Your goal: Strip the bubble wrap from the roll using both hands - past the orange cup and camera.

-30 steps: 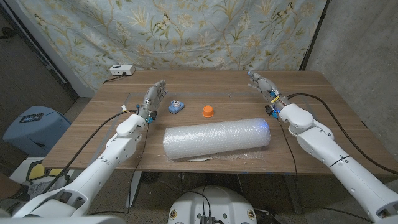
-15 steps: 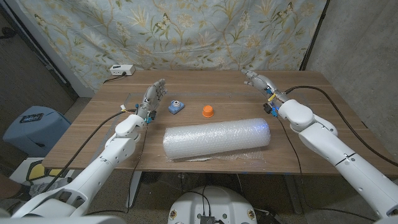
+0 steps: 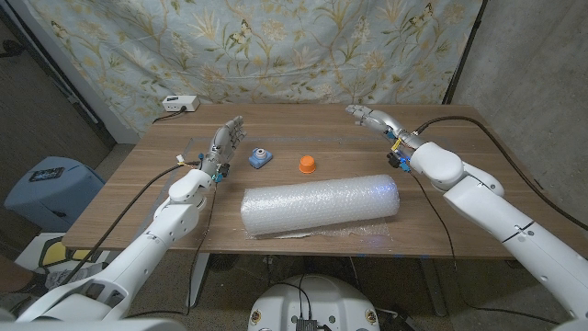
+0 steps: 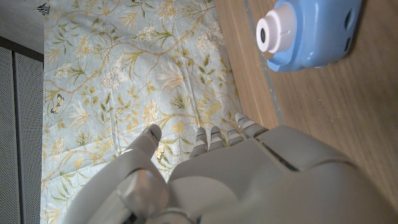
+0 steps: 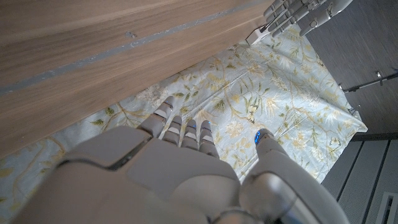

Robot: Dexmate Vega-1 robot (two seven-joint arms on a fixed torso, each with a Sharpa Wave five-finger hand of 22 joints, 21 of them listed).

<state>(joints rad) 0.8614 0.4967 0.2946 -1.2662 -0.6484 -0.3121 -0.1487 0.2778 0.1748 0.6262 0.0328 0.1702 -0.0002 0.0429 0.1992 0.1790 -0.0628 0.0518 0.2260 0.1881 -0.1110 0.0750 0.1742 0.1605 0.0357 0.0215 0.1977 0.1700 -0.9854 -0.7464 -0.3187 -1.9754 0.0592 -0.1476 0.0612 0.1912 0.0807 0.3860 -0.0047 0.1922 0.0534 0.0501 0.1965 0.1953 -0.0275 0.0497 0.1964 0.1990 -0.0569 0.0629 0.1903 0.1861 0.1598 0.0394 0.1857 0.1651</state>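
Bubble wrap roll [image 3: 321, 208] lies on its side across the near middle of the desk [image 3: 459, 138], fully wound, touched by neither hand; a loose clear edge trails under it at the near side. Orange cup [image 3: 307, 164] stands mouth-down just beyond the roll at about twelve o'clock, so whatever might be inside cannot be seen; the small blue toy camera [image 3: 260, 158] sits beside it toward nine o'clock, white lens ring facing up, and I can read no lettering on either. Left hand [image 3: 226, 143] hovers at ten o'clock from the roll, near the camera, fingers straight and apart, holding nothing; right hand [image 3: 375, 119] is raised at two o'clock, fingers straight and close together, also holding nothing. White box [image 3: 179, 104] with a cable rests at the far left corner; its markings are too small to read. Floral cloth [image 3: 303, 46] hangs behind the desk.
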